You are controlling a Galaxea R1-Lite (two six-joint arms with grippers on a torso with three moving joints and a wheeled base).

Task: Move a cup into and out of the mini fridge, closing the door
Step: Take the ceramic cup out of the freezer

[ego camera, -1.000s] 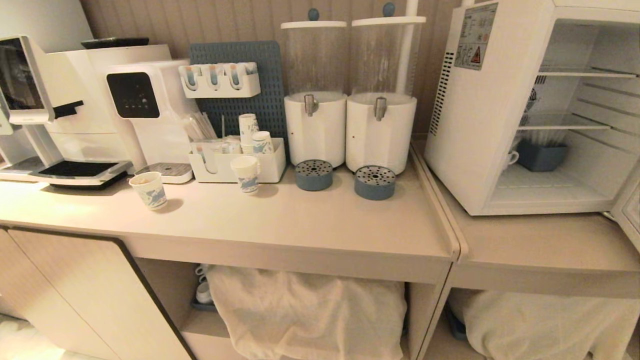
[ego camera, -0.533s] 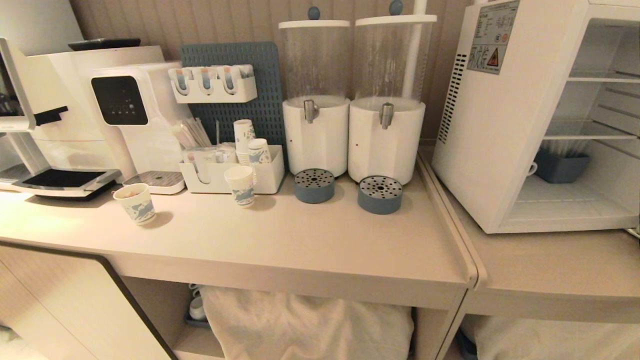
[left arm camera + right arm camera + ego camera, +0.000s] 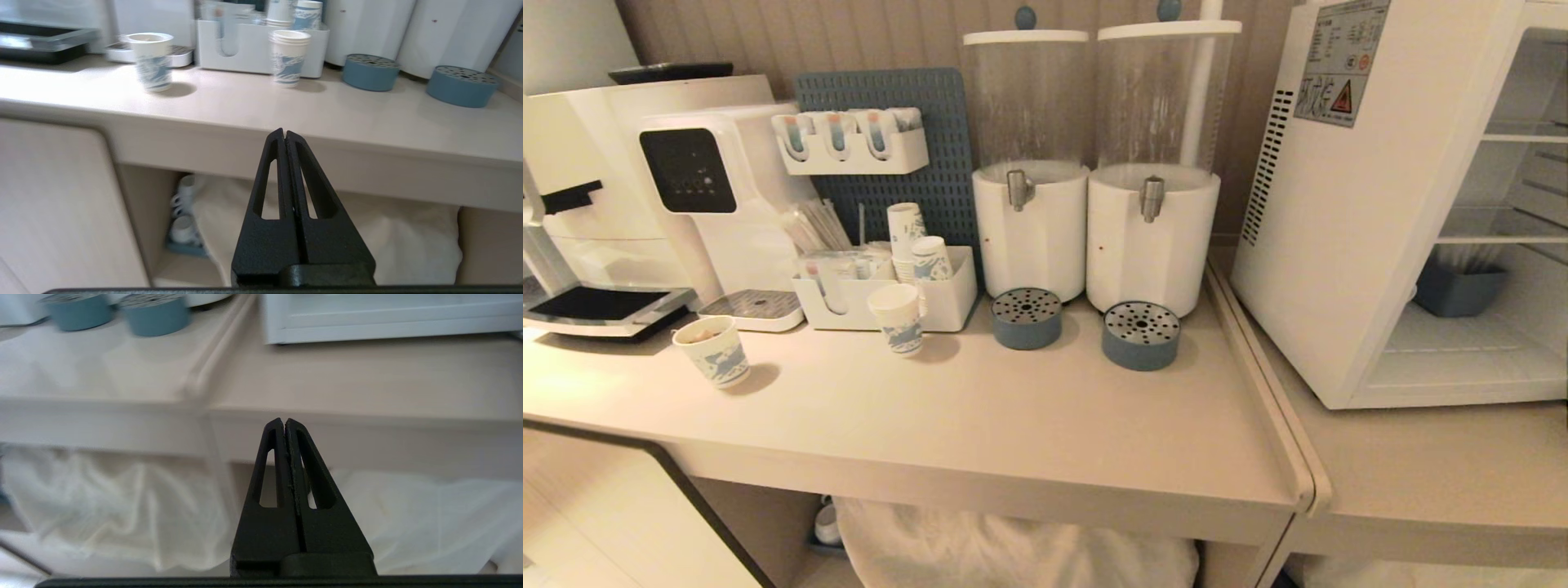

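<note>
Counter and mini fridge [image 3: 1347, 212] slide downward in our view as we reposition, left gripper [image 3: 284, 134] and right gripper [image 3: 284, 424] pressed together, idle below the counter edge.

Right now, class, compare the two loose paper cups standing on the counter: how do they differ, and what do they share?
The left paper cup stands alone near the drip tray, out toward the counter's front; the right paper cup stands just in front of the white organiser box. The left paper cup seems to hold something brownish; the right paper cup looks like several stacked. Both are upright, white with blue print, and handleless.
</note>
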